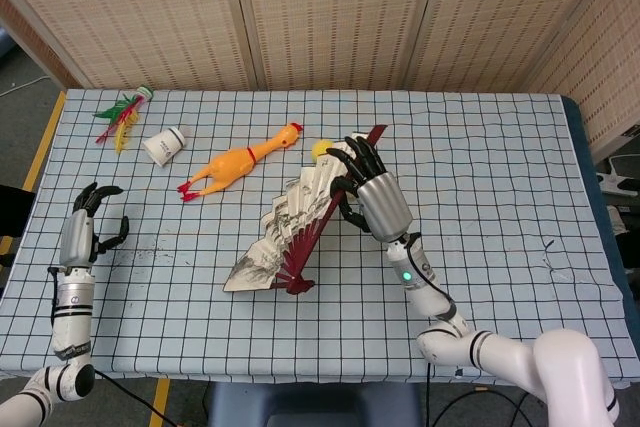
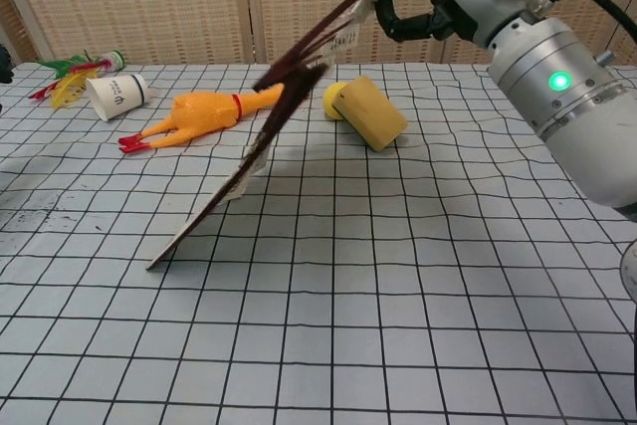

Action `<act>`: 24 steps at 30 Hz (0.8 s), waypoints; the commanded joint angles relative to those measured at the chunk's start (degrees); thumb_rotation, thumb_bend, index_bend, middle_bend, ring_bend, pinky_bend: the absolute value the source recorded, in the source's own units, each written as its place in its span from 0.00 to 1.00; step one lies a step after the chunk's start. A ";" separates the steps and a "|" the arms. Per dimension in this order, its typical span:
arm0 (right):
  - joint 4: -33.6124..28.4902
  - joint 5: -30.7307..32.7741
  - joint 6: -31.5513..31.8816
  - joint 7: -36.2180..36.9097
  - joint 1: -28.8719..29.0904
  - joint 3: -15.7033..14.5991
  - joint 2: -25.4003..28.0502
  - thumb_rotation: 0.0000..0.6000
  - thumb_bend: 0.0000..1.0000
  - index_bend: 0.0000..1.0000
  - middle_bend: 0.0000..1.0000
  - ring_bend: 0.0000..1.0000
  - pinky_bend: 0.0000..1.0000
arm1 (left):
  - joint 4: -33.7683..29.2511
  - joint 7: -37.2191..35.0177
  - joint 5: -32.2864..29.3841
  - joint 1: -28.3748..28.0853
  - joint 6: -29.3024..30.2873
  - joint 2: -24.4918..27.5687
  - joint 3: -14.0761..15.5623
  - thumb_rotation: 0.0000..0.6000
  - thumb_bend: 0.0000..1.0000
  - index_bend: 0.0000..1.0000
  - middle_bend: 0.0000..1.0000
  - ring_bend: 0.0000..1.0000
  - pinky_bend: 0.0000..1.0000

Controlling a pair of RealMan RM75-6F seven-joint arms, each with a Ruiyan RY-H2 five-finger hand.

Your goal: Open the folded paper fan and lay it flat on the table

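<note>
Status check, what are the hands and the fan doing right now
Right hand holds paper fan, partly spread, tilted, low end on table. Left hand open, empty. Yellow block and rubber chicken lie close behind.

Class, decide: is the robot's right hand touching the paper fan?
Touching. The head view shows the right hand gripping the upper end of the paper fan; the chest view shows its fingers closed around the ribs.
</note>
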 commanded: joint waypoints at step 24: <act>2.04 -2.71 2.47 -0.09 -13.95 -11.18 8.16 1.00 0.64 0.41 0.15 0.00 0.06 | -16.61 -2.16 4.79 3.73 -0.46 10.87 5.38 1.00 0.46 0.08 0.09 0.00 0.09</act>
